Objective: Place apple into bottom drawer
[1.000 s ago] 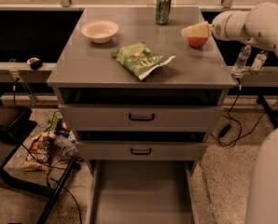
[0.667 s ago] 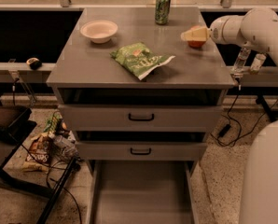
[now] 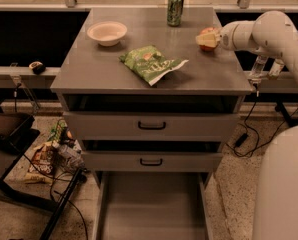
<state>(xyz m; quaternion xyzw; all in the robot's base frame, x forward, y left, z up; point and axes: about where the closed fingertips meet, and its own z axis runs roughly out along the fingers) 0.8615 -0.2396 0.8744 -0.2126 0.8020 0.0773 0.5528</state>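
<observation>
The red-orange apple (image 3: 208, 40) sits on the right rear part of the grey cabinet top (image 3: 104, 69). My gripper (image 3: 207, 37) comes in from the right on a white arm and is right at the apple, covering part of it. The bottom drawer (image 3: 151, 209) is pulled out at the foot of the cabinet, and its flat floor is bare. The apple is on the cabinet top, well above the drawer.
A green can (image 3: 175, 8) stands at the back edge. A white bowl (image 3: 107, 32) sits at the back left and a green chip bag (image 3: 151, 64) lies in the middle. The two upper drawers (image 3: 151, 125) are closed. Clutter and cables (image 3: 49, 154) lie on the floor at left.
My gripper and arm have shifted slightly left at the apple. The other objects have not moved.
</observation>
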